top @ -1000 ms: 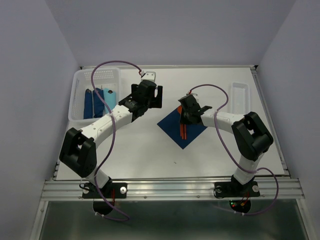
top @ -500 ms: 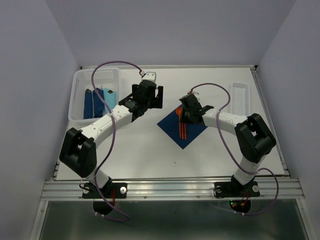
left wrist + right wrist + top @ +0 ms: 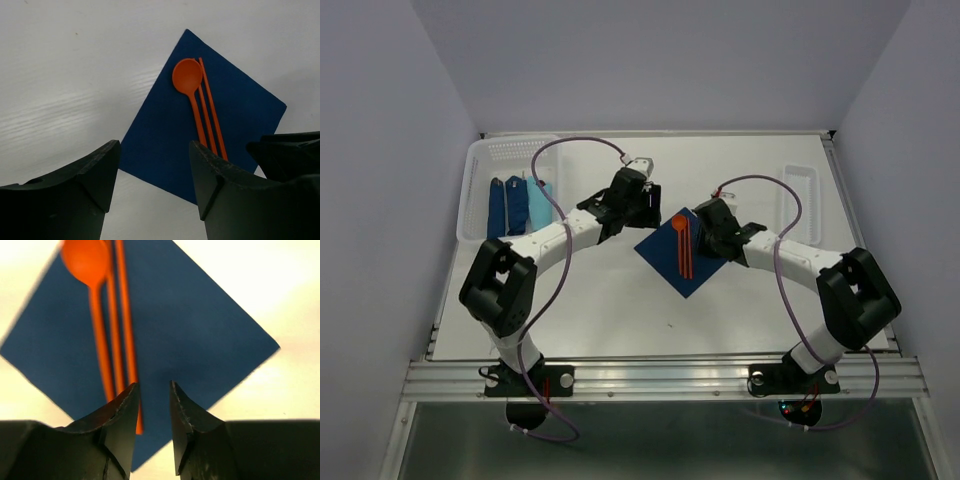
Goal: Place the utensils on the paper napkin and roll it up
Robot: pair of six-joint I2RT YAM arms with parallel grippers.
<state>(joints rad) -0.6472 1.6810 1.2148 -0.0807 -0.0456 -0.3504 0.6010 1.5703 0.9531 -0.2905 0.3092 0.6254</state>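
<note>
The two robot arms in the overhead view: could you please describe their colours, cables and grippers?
Both the left arm and the right arm have white tubular links joined by bulky black joint housings. A thin purple cable loops along each, from base to wrist. The left gripper and the right gripper each carry two matte black, wedge-shaped fingers.

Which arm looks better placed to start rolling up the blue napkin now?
Probably the left. The left gripper hovers open with a bare edge of the paper napkin framed between its fingers, clear of the spoon and chopsticks. The right gripper hangs over the napkin close beside the utensils.
</note>
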